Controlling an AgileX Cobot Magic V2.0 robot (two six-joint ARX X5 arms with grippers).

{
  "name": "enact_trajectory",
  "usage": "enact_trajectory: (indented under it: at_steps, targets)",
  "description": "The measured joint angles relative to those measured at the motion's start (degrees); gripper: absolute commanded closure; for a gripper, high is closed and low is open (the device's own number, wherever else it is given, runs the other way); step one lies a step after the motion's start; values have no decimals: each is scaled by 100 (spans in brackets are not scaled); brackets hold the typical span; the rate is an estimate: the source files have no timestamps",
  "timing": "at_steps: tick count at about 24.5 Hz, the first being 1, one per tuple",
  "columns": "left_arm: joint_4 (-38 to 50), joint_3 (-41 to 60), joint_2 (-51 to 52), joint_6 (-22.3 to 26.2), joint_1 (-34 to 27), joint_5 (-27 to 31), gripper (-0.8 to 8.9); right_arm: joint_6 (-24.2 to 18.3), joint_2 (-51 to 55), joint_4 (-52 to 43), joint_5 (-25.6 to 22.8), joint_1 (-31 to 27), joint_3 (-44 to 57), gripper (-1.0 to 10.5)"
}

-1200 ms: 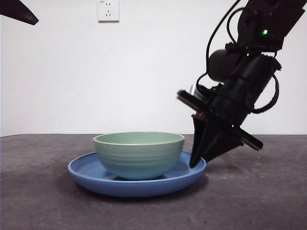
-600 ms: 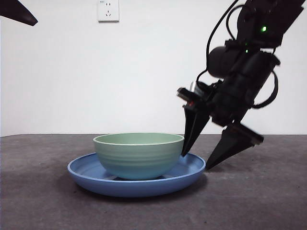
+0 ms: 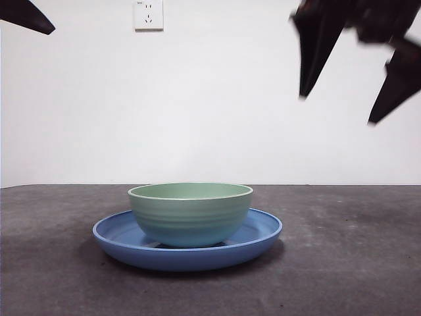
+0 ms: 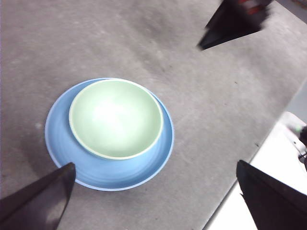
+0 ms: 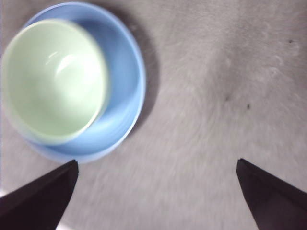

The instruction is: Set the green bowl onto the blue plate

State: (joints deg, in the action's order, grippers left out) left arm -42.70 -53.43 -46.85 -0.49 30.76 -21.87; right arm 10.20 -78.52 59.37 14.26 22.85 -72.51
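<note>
Green bowl [image 3: 190,212] sits upright inside the blue plate [image 3: 256,238] at lower centre, on the grey table [image 3: 348,263]. Right gripper [image 3: 348,62], blurred at upper right, hangs well above, jaws spread, empty. Left gripper [image 4: 153,196] likewise wide open, a dark tip at upper left. Wall socket [image 3: 148,14] behind.

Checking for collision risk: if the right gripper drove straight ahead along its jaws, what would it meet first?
Probably bare table. The open right gripper points at grey surface beside the blue plate; the green bowl sits off that line. Depth is unclear.
</note>
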Motion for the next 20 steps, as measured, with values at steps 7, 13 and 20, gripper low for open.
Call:
enact_trajectory:
  at_steps: [7,13,20]
  targets:
    - [-39,0,0,0,127,-2,99,-101,1676,765,-402,833,28,352]
    - [-39,0,0,-9,127,-2,98,-90,2822,1029,-402,1274,297,353]
    - [-35,0,0,-31,127,-2,98,-83,3582,979,-529,1285,756,353]
